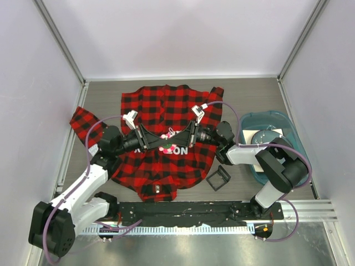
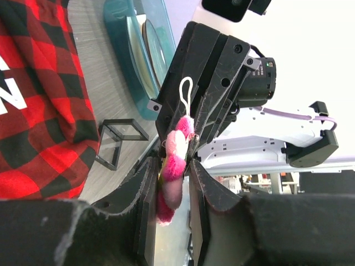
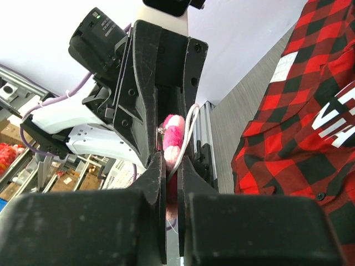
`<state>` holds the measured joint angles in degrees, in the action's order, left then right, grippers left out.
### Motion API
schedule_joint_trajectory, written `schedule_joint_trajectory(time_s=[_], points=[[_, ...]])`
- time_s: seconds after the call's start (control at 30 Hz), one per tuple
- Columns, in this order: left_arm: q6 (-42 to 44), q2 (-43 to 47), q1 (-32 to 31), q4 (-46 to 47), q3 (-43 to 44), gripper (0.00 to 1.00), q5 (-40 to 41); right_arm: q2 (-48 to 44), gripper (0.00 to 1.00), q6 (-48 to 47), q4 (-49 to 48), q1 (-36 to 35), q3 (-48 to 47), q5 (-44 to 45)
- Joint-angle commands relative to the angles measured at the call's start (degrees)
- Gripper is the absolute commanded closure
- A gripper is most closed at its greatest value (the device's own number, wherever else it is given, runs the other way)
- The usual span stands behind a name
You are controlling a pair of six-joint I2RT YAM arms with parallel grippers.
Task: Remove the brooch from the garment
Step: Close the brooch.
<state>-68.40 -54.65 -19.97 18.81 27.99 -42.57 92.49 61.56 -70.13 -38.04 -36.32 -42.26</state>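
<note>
The table carries the garment, spread flat with its white lettering facing up. It is big, soft flannel, and we judge it would drag and bunch if anything pulled on it.

Both arms meet over the middle of the shirt. The left claw is closed down to a narrow gap with the brooch pinched between its fingers. The right claw, coming from the opposite side, is nearly shut on the same flower. In the wrist views the brooch hangs in the air above the cloth, and no fabric rises with it. We cannot see the pin itself.

The brooch looks fuzzy, light and squashy, so we think the petals will give way under pressure and could slip out of a grip. The firmer hold is probably across the middle. Its thin white loop is limp and offers little to hold.
</note>
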Motion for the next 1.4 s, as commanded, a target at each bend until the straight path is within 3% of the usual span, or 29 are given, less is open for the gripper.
schedule_joint_trajectory(time_s=[0.0, 0.3, 0.57, 0.67, 1.0, 1.37], points=[[-0.9, -0.9, 0.4, 1.7, 0.4, 0.95, -0.9, -0.9, 0.99, -2.1, -9.1, -1.2, -2.0, -6.1], [-1.6, -1.9, 0.8, 3.3, -0.2, 0.96, -4.0, 2.6, 0.99, 6.1, -20.5, -1.1, -2.4, -10.0], [-3.8, -3.9, 1.5, 4.5, -0.2, 1.00, -6.5, 1.0, 0.99, 3.9, -18.6, -1.2, -1.7, -11.4], [-5.6, -4.8, 1.8, 4.5, -0.6, 1.00, -6.8, -1.3, 0.99, -0.7, -14.8, -1.2, -1.1, -10.7], [-9.1, -4.1, 1.9, 2.7, -0.7, 1.00, -4.2, -14.2, 0.99, -28.4, 23.7, -5.0, -5.2, -5.8], [-8.6, -7.8, 1.9, 2.3, 1.5, 1.00, -9.5, -15.9, 0.99, -34.7, 32.0, -6.9, -7.5, -7.0]])
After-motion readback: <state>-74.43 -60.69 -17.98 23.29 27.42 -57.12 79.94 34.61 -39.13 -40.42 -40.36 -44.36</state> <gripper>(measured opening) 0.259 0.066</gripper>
